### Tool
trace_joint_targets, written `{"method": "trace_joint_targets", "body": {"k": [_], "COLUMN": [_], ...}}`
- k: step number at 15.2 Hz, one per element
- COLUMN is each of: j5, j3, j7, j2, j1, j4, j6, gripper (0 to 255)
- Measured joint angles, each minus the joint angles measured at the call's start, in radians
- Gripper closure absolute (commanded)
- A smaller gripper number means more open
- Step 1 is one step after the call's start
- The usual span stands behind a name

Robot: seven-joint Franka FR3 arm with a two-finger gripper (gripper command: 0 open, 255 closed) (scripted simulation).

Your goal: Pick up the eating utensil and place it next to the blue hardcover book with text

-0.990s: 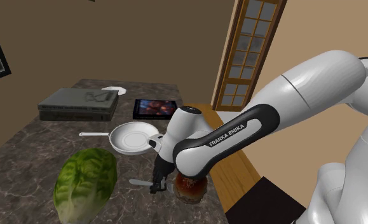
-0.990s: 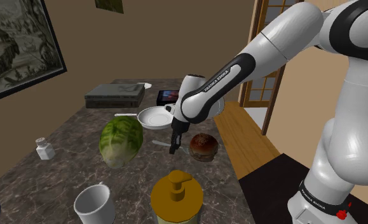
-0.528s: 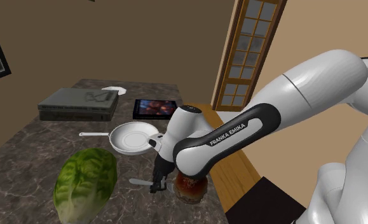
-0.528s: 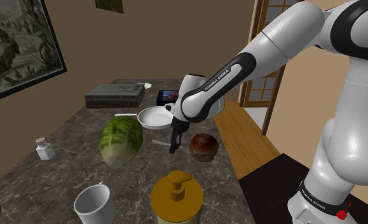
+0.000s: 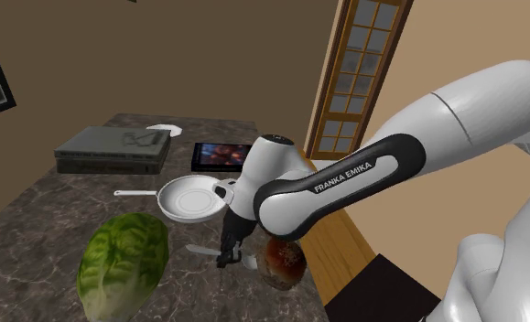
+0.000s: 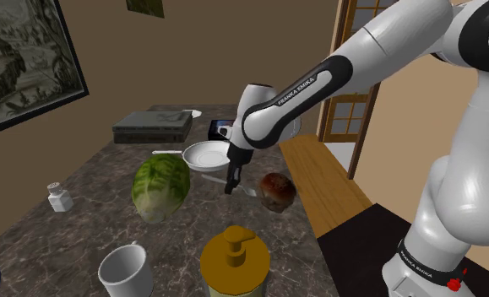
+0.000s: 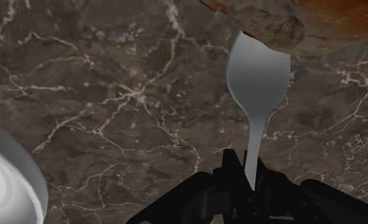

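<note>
Spoon (image 7: 257, 76) lies about level over the desk (image 5: 34, 229), its long axis running across the shoulder view and its bowl pointing at the brown muffin (image 5: 284, 259), right by it. The hand (image 5: 224, 260) is closed on its thin handle. Lettuce (image 5: 124, 263) sits near on the other side. A white pan (image 5: 191, 198) stands between the spoon and the black slab (image 5: 219, 155) and grey block (image 5: 114, 150) beyond.

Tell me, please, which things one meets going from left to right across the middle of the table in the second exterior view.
In order: white shaker → green lettuce head → gripper, shut on the spoon → brown bun.
</note>
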Motion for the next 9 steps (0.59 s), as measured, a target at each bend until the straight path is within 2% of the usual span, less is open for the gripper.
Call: {"method": "trace_joint_targets", "body": {"k": [9], "j5": [-0.029], "j3": [-0.005], "j7": [0.04], "j2": [-0.074], "j1": [-0.005], "j4": [0.048], "j6": [-0.119], "gripper": [255]}}
